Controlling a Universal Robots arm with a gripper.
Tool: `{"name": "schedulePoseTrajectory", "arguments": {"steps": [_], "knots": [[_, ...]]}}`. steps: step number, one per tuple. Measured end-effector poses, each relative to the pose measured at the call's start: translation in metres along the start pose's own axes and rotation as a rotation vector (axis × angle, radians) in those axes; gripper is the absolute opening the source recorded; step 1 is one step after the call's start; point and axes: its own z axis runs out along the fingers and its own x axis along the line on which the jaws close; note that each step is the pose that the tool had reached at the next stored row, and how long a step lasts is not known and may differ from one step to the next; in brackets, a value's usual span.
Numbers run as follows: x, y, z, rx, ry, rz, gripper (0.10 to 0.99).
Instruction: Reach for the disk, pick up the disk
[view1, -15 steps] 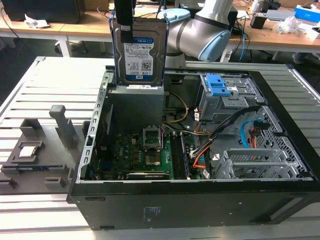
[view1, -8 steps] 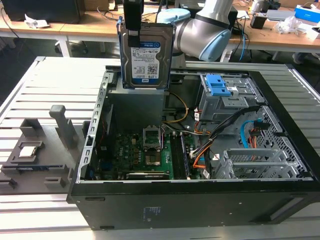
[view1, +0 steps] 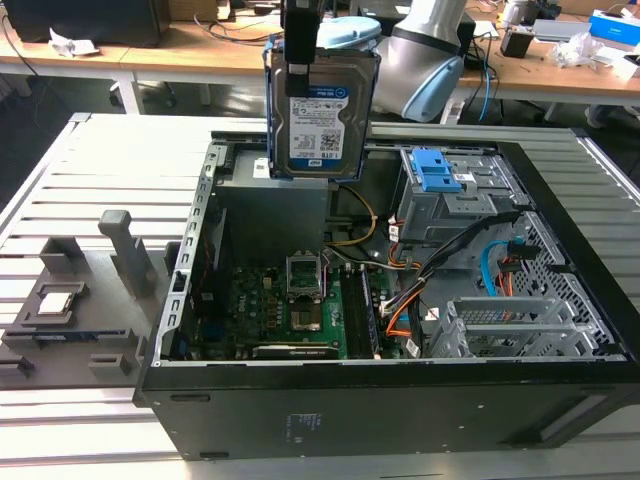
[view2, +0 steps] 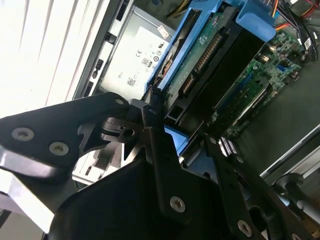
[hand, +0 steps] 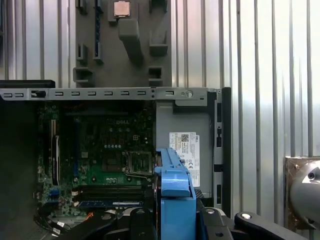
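Ext. view: we look down at the open black computer case (view1: 400, 400) from one of its long sides; both wrist views hang close above its green motherboard (hand: 105, 150).

A white-and-blue barcode label (view1: 317, 125) covers the face of the disk (view1: 345, 72), and in the first wrist view a white label (hand: 186, 150) with barcodes and small marks sits on the grey power supply box (hand: 170, 120), with the print on both too fine to read.
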Motion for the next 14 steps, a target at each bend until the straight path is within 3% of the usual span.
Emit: {"name": "schedulePoseTrajectory", "arguments": {"steps": [8,14], "knots": [[-0.0002,-0.0174,0.0,0.0,0.0001,0.0,0.365],[0.0039,-0.0186,0.0002,0.0,0.0003,0.0,0.365]]}}
